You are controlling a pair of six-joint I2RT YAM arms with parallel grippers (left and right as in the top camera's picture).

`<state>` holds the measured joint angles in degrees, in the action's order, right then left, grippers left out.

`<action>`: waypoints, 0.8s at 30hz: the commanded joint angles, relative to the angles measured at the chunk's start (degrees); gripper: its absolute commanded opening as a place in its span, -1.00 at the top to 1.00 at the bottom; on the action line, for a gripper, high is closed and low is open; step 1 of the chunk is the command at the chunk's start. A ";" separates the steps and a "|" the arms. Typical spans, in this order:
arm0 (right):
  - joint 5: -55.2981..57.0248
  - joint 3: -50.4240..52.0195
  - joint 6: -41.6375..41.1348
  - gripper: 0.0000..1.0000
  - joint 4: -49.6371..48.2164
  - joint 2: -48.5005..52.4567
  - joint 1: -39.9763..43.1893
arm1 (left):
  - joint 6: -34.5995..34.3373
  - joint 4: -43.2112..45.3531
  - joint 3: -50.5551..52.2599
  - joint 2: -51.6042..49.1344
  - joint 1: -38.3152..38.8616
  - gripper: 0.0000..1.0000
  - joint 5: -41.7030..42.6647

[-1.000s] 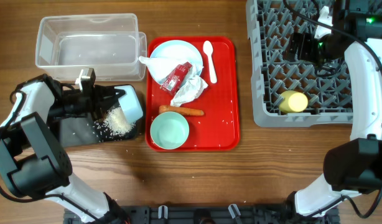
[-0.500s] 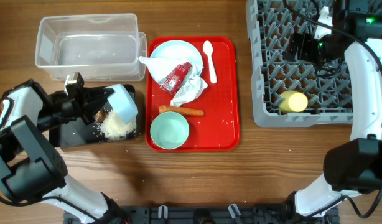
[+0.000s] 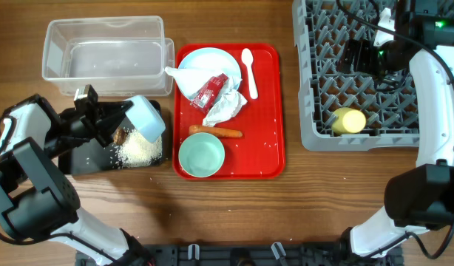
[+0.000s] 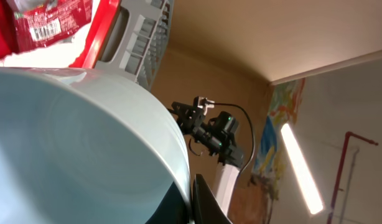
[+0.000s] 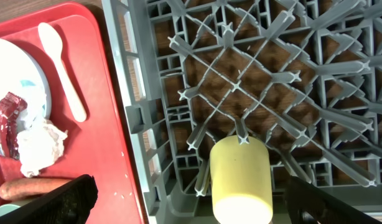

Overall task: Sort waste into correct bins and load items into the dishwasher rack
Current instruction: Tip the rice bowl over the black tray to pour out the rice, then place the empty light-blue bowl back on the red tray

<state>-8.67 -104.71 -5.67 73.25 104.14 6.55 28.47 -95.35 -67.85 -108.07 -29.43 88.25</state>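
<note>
**Left gripper tips a bowl over the black tray; right gripper spread above the rack**

The left gripper [image 3: 117, 123] is clamped on the rim of a bowl [image 3: 146, 118], which it holds tilted on its side above the black tray [image 3: 78, 159]. In the left wrist view the bowl's pale inside [image 4: 73, 149] fills the lower left of the frame. Rice [image 3: 139, 151] lies heaped at the tray's right end, with a small brown scrap [image 3: 122, 135] at the heap's upper edge. The clear tub [image 3: 105, 55] sits just behind the black tray.

The right gripper [image 3: 354, 55] hangs over the rack [image 3: 316, 89] with its fingers [image 5: 57, 202] wide apart and nothing between them. A yellow cup [image 5: 241, 177] lies among the pegs near the rack's front edge.

Between the bins and the rack sits the red tray [image 3: 268, 159]. It holds the plate [image 3: 205, 60], the spoon [image 3: 248, 72], the wrapper [image 3: 210, 90], the tissue [image 3: 225, 108], the carrot [image 3: 216, 132] and the other bowl [image 3: 201, 155], upright at the front. A few white grains are scattered on the red tray's floor.
</note>
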 commanded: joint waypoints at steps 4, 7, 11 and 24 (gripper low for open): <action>1.42 -1.57 1.18 -0.99 0.48 -1.49 0.07 | 3.39 1.05 0.02 1.60 -1.49 0.92 1.22; 1.40 -1.57 1.18 -0.99 0.39 -1.49 0.07 | 6.14 0.13 -0.48 2.47 -1.53 0.92 1.07; 1.38 -1.57 1.16 -0.99 0.50 -1.49 0.07 | 8.87 -1.22 -7.28 7.82 1.66 0.92 0.70; 1.18 -1.57 1.20 -0.99 1.36 -1.49 0.07 | -36.83 29.18 -28.30 11.21 48.78 0.92 -62.93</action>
<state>-8.03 -104.75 -5.67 74.30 104.14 6.55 10.50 -70.22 -95.66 -96.27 8.19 55.37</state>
